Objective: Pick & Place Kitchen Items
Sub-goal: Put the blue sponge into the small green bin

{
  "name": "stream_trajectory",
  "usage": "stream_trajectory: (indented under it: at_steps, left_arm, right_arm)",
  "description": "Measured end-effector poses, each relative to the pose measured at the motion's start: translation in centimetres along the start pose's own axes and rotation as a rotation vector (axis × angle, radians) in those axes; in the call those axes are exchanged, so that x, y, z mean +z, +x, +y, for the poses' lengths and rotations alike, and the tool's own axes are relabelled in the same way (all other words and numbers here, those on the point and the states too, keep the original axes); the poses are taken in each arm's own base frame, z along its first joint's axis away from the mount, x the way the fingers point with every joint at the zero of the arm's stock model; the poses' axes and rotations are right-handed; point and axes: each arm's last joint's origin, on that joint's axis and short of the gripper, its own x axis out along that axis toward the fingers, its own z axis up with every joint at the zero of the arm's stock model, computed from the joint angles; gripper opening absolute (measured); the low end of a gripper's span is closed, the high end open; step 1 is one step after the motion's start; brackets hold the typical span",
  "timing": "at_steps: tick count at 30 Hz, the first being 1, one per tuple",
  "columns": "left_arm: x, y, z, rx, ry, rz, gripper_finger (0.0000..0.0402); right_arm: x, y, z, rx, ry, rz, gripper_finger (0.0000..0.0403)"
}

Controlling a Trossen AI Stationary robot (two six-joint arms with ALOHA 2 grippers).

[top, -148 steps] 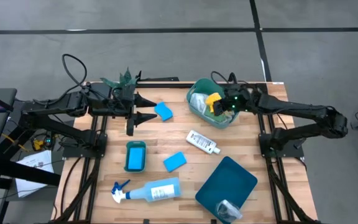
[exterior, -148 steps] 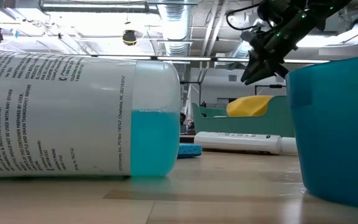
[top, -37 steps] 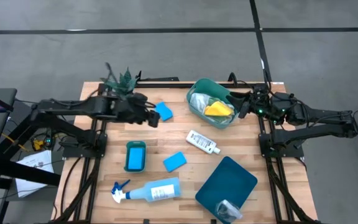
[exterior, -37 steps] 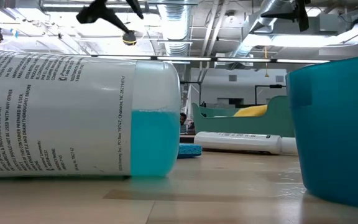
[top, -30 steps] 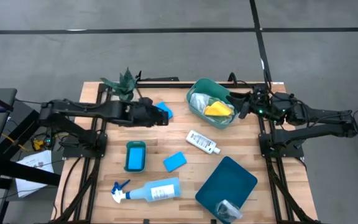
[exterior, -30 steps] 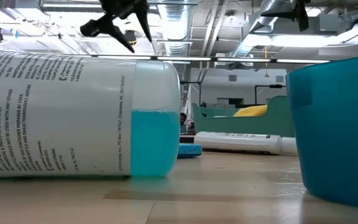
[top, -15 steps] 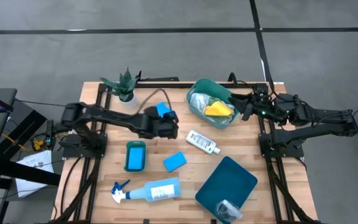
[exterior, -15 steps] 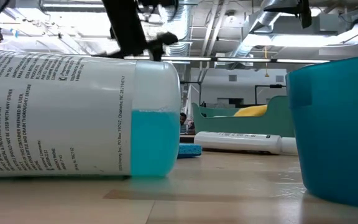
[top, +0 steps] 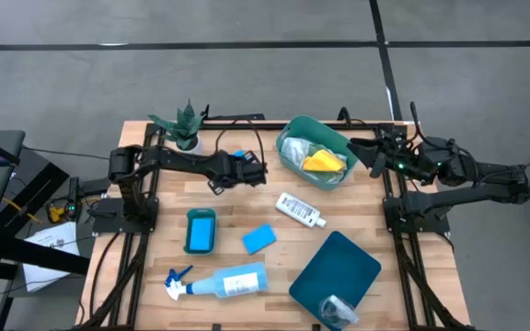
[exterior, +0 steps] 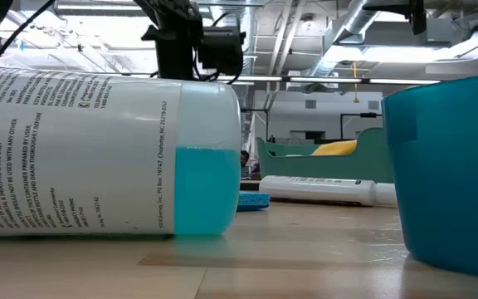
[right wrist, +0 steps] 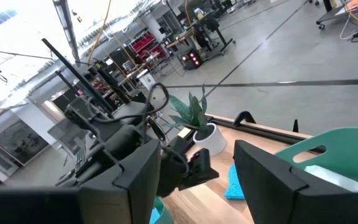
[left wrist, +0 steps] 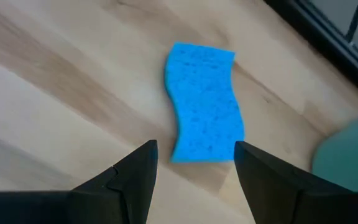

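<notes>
Wooden table [top: 357, 207]; left gripper [left wrist: 194, 168] over sponge [left wrist: 205, 121]

One camera looks straight down on the bench [top: 357, 221]; another sits at benchtop height, close behind the spray bottle [exterior: 98, 154]; both show the tub [top: 316, 152].

Left gripper [left wrist: 194, 165] open, lowered; right gripper [right wrist: 197, 168] open, raised

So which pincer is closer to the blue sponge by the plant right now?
Left. The left pincer hangs open right over the blue sponge, fingers either side of its near end. The right pincer sits open past the green tub, high above the table.
</notes>
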Motion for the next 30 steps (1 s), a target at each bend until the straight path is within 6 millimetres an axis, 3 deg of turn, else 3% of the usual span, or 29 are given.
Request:
stream_trajectory:
  at_steps: [4,13,30]
  left_arm:
    - [1.0,1.2,-0.3,0.024,-0.024,0.038,0.021]
    - [0.7,4.3,1.0,-0.031,-0.121,0.096,0.0201]
    - [1.6,6.0,1.3,-0.071,-0.233,0.038,0.0163]
  right_arm:
    - [0.2,-0.3,-0.1,0.006,0.006,-0.009,0.0195]
    - [0.0,-0.2,-0.1,-0.001,-0.001,0.002,0.0195]
    - [0.0,-0.2,-0.2,-0.008,-0.004,0.006,0.0195]
